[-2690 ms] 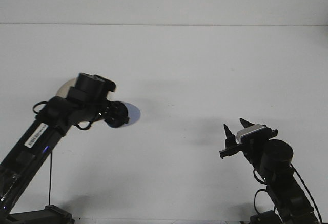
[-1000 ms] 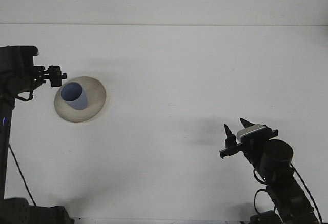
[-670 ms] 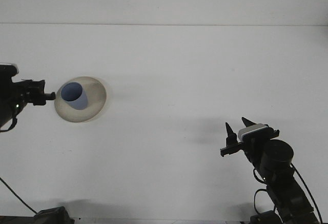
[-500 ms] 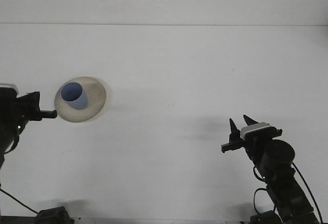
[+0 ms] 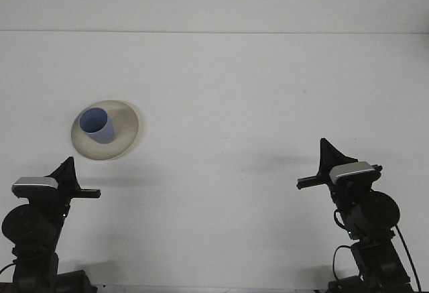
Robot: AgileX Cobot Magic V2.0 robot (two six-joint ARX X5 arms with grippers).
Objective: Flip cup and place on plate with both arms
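A blue cup [image 5: 98, 125] stands upright, mouth up, on the beige plate [image 5: 126, 129] at the left of the white table. Nothing is touching it. My left gripper [image 5: 69, 170] is held well above the table at the front left edge, well in front of the plate and clear of it, turned side-on to the camera. At the front right, far from the cup, my right gripper [image 5: 328, 153] is also seen side-on and holds nothing.
The white table [image 5: 228, 92] runs back to a pale wall. Both arm bases stand at the front corners.
The left arm carried the cup to the plate, let it go upright, then pulled back to the front left. The right gripper turned and rose slightly.
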